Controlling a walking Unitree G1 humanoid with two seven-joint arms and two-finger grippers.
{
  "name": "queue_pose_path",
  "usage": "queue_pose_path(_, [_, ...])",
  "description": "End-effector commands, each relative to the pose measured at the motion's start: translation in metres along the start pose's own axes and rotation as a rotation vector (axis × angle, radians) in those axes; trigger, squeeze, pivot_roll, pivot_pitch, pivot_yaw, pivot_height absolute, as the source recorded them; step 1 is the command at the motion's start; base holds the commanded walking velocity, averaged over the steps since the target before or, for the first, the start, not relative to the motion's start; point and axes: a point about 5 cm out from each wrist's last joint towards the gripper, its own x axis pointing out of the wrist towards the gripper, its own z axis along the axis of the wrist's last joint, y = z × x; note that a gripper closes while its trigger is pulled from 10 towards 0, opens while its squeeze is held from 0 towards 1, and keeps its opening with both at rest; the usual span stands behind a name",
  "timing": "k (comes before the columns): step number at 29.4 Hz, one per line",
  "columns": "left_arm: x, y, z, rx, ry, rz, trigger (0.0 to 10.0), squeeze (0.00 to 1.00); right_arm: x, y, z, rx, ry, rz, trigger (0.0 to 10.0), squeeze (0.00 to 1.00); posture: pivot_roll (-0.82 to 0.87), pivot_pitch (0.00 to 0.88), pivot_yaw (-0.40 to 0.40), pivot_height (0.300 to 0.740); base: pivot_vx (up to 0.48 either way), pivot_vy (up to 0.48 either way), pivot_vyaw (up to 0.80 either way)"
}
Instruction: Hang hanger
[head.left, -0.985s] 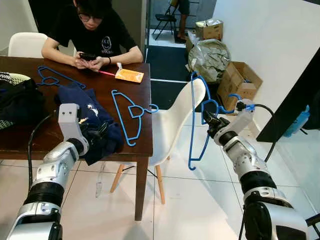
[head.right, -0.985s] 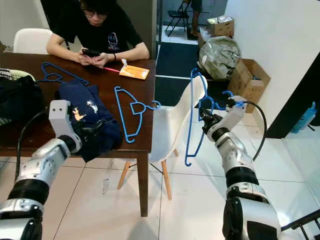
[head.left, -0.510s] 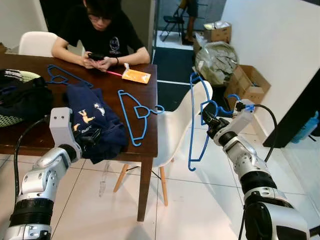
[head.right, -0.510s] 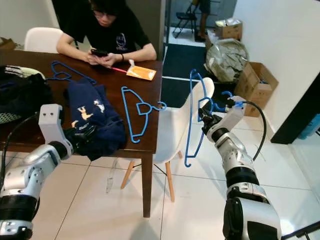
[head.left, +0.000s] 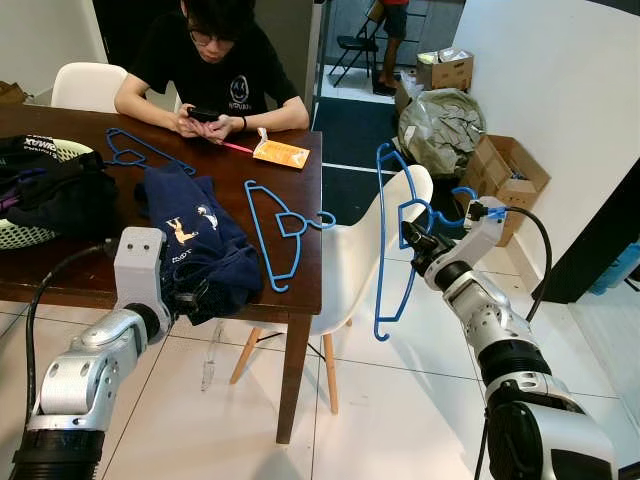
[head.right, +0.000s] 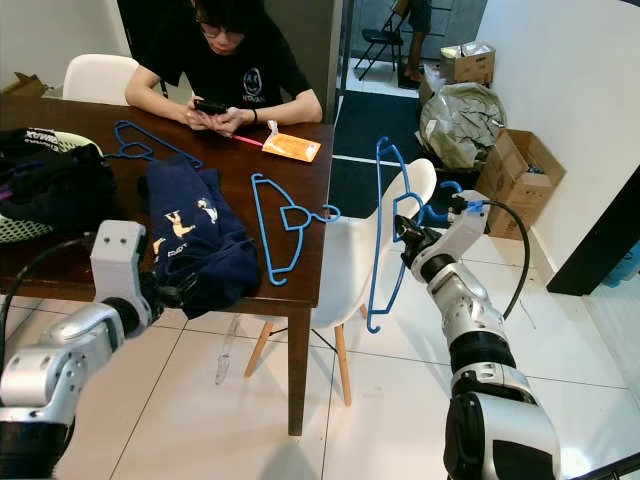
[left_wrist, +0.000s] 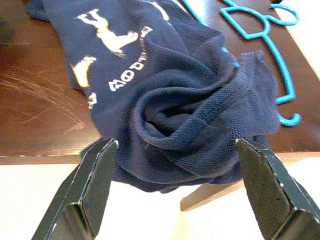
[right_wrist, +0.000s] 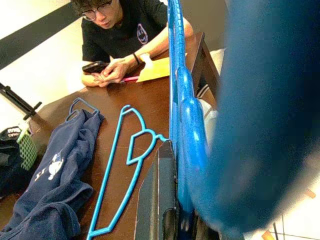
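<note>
Blue hanger (head.left: 384, 240) hangs from raised right gripper (head.left: 418, 240).

3 blue hangers (head.left: 383, 240) (head.left: 278, 232) (head.left: 140, 152), 2 white chairs (head.left: 345, 265) (head.left: 88, 85), 2 people (head.left: 215, 60).

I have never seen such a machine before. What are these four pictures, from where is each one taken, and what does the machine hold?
This is a humanoid robot with two silver arms. Two pictures come from cameras in its head, looking down; the other two sit on its wrists. On the brown table lie a navy shirt, a blue hanger, a second hanger and a laundry basket. A person sits there with a phone. The right gripper is shut on another blue hanger, beside a white chair. The left gripper is open at the shirt's edge.
</note>
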Motion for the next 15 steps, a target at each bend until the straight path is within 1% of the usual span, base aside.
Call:
queue_pose_path(1, [0.002,0.005,-0.006,0.011,0.012,0.039,10.0,0.00,0.002,0.001,0.000,-0.002,0.007,-0.005,10.0,0.00,0.08,0.015,-0.094,0.740,0.000,0.000,0.00])
queue_pose_path(9, [0.008,0.014,-0.005,0.005,0.013,0.093,10.0,0.00,0.002,0.001,0.001,0.004,0.001,-0.006,10.0,0.00,0.08,0.015,-0.091,0.740,0.000,0.000,0.00])
queue_pose_path(11, [0.009,0.014,-0.005,-0.003,0.007,0.095,10.0,0.00,0.002,0.001,0.001,0.004,0.000,-0.006,10.0,0.00,0.08,0.015,-0.091,0.740,0.000,0.000,0.00])
queue_pose_path(15, [0.016,0.017,-0.009,-0.039,-0.015,0.095,10.0,0.00,0.002,0.001,0.002,0.003,-0.001,-0.008,10.0,0.00,0.06,0.017,-0.090,0.740,0.000,0.000,0.00])
